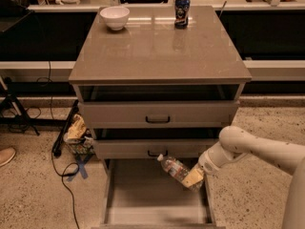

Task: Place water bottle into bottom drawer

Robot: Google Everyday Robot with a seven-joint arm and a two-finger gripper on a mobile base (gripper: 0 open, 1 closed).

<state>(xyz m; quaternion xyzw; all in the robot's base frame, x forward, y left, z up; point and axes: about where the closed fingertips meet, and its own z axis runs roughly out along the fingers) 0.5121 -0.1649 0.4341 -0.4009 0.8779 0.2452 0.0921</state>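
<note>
**Item, far left:** litter and a black cable (64, 175) on the floor beside the cabinet, well apart from the work.

**Item, cabinet top (157, 51):** a white bowl (114, 17) at the rear left and a dark blue can (181, 11) at the rear centre. Neither is part of the job.

**Item, two shallow drawers:** the upper one has a black handle (157, 119). Both sit above the working area.

**Item, bottom drawer (138, 197):** pulled out, with its flat floor bare.

**Item, water bottle (172, 167):** held in the air over the right rear part of the bottom drawer, just below the middle drawer front.
- Its long axis is tilted. The white cap (160, 157) points up and left toward the cabinet, and the base points down and right.
- It does not appear to touch the drawer floor.

**Item, gripper (193, 179):** at the right edge of the drawer opening, clamped on the base end of the bottle. The bottle therefore extends leftward and upward from the fingers.

**Item, arm (257, 149):** reaches in from the right.

**Note:** the drawer floor lies directly below and to the left of the bottle. Release probably calls for a short descent, keeping the cap clear of the drawer front above.
</note>
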